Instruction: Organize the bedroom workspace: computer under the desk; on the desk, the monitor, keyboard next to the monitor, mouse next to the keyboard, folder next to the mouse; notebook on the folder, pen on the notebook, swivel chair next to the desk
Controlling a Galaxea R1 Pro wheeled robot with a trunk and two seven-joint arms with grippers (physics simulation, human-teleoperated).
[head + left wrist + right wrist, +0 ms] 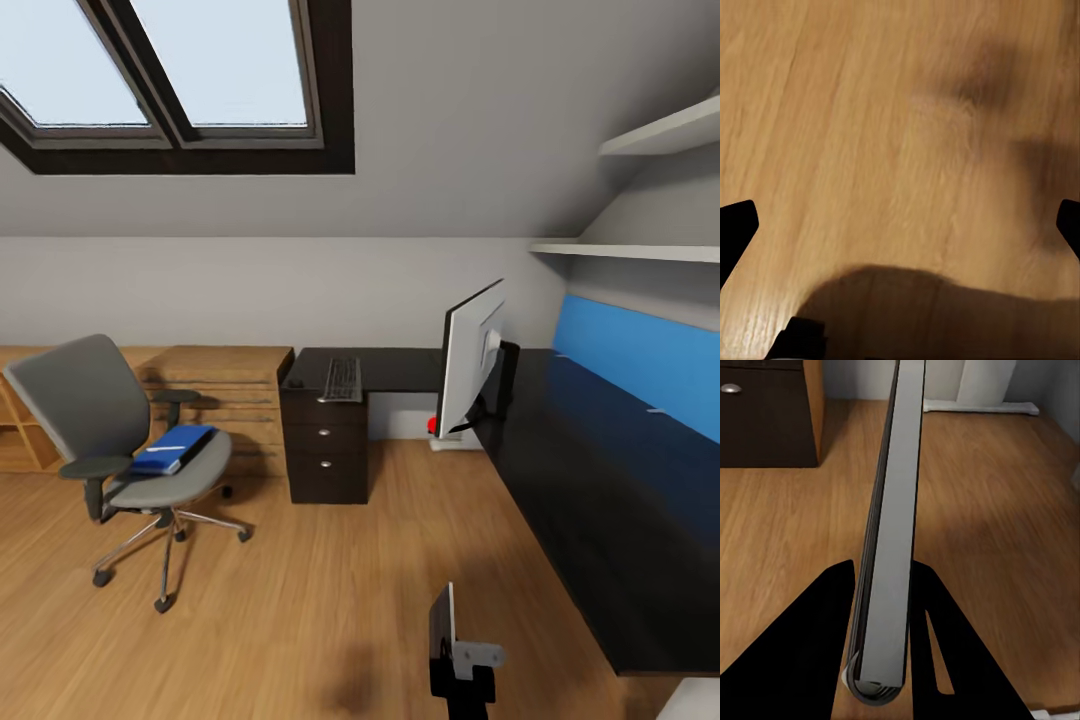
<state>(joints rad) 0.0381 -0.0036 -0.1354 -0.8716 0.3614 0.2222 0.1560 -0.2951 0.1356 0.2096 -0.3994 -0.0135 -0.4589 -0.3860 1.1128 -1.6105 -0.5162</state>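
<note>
The swivel chair (110, 430) stands on the floor at the left, apart from the desk (590, 480), with the blue folder (172, 448) on its seat. The monitor (470, 358) stands upright on the desk near the corner, seen from its pale back. The keyboard (342, 378) lies on the desk's short arm, with a small dark thing (295, 383) to its left that is too small to identify. My right gripper (465, 668) (886, 574) is shut on a thin flat grey-and-black slab (441, 620) (896, 510) held edge-up over the floor. My left gripper (900, 225) hangs open above bare floorboards.
A dark drawer unit (327, 445) (765, 420) stands under the desk's short arm. Low oak shelving (225, 400) runs along the back wall behind the chair. A red thing (433, 425) and a white foot (455, 442) (979, 406) sit under the desk. White shelves (650, 250) hang above.
</note>
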